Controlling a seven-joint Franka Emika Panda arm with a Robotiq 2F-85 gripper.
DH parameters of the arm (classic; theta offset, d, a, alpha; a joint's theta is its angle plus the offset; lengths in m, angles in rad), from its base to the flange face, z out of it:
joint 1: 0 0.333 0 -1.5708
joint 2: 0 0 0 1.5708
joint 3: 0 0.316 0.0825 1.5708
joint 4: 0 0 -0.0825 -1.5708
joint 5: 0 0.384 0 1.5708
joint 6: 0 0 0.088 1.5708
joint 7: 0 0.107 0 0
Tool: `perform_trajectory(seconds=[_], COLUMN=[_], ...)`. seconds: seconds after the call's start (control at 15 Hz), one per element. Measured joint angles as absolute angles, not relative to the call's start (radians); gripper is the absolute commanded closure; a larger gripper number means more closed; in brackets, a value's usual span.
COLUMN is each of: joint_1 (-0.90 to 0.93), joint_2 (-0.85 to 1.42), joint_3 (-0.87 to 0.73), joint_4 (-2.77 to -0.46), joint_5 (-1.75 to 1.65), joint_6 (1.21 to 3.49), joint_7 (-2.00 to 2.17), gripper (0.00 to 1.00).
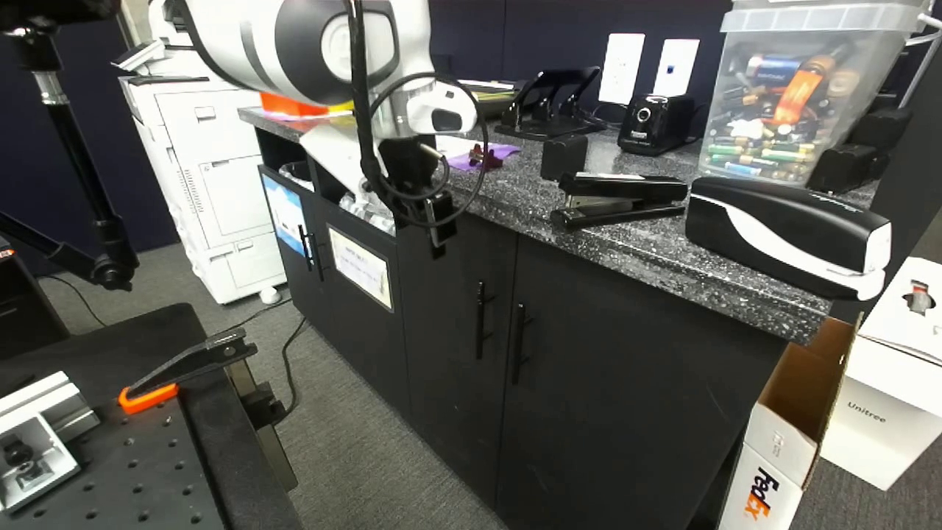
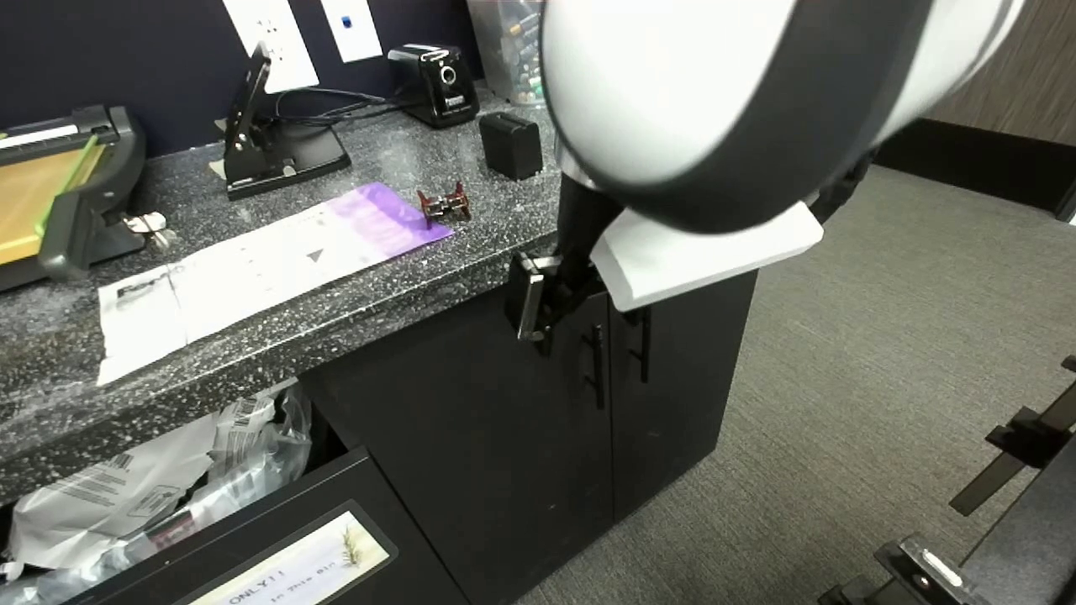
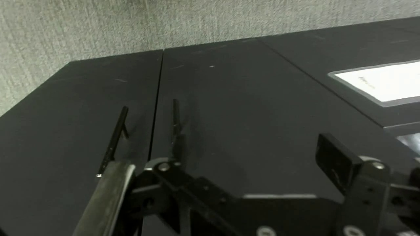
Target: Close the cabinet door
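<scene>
I'm holding my end effector [image 3: 226, 164] spread wide; in an exterior view, cabinet door [image 1: 450, 346] is facing lower left, long axis running vertical.

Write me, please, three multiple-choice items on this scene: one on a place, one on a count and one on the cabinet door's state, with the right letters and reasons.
1. Where does the white-and-purple paper lie?
A. On the carpet
B. Inside the clear tub
C. On the speckled countertop

2. How many white wall plates show above the countertop?
A. One
B. Two
C. Four

3. How does the cabinet door, whose handle runs along its right edge in both exterior views, stand?
A. Roughly flush with the neighbouring door
B. Swung wide open
C. Lying on the floor

Right letters:
1 C: an exterior view shows it spread there.
2 B: both exterior views show the same pair.
3 A: in the wrist view, the two doors' bottom edges run in nearly one line.
</scene>
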State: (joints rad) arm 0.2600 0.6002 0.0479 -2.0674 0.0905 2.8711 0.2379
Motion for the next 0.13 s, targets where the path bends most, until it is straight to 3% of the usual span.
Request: perform_trajectory(seconds=[0.13], joint_1=[0.19], joint_2=[0.541], joint_3=[0.109], joint_4=[-2.083], joint_5=[0.109], joint_6=[2.814], joint_7=[0.204], gripper=[0.0])
